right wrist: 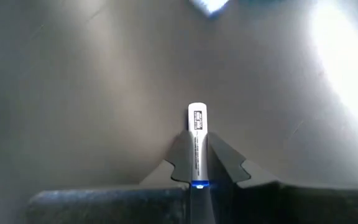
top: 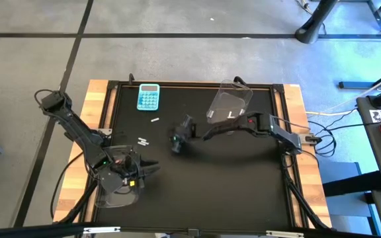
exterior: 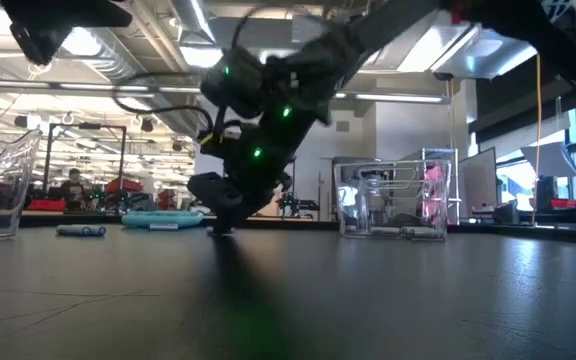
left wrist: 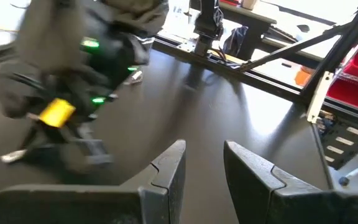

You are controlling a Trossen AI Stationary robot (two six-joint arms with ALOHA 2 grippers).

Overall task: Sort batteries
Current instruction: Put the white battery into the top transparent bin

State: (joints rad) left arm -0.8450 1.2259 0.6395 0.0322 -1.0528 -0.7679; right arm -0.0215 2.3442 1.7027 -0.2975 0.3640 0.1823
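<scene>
Item: silvery-white battery (right wrist: 197, 138), mid-table, pinched lengthwise in my right gripper (right wrist: 197, 163).
Handling: I judge it light, rigid, smooth, prone to roll; grip mid-body.
Others: loose batteries (top: 143, 141) near calculator (top: 148, 96).
Left gripper (left wrist: 204, 168): part-open, empty.

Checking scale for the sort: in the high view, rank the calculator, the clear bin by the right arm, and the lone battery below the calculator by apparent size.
1. clear bin
2. calculator
3. battery, clearly the smallest.
</scene>
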